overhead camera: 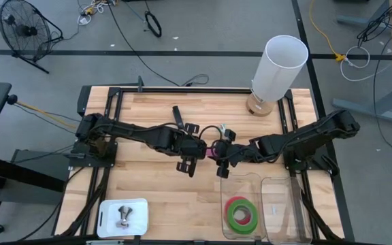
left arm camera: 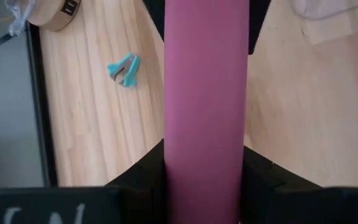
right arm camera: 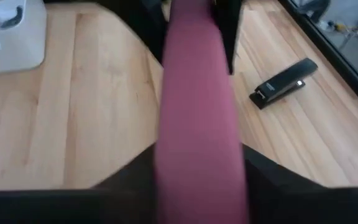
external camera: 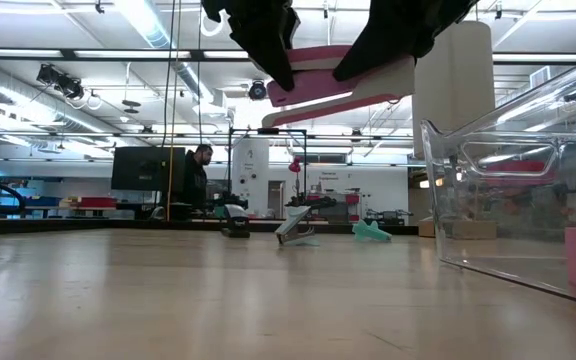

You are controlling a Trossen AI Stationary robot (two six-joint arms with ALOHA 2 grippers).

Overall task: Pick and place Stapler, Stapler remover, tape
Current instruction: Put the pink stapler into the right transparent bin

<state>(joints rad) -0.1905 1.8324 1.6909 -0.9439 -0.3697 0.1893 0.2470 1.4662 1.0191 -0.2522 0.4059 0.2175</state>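
Pink stapler mid-air, both grippers clamped on it.
I rate it stiff, heavyish, slick plastic; left gripper and right gripper pinch opposite ends, body flanks best.

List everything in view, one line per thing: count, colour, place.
pink stapler: one, pink, held above the table by both grippers
black stapler: one, black, far side of table
staple removers: two, teal, on table
tape rolls: two visible, green and red-pink, in one clear bin
clear bins: two, near-right edge
white cylinder: one, far-right corner
white tray: one, near-left, holding a small metal item
left gripper: shut on pink stapler
right gripper: shut on pink stapler
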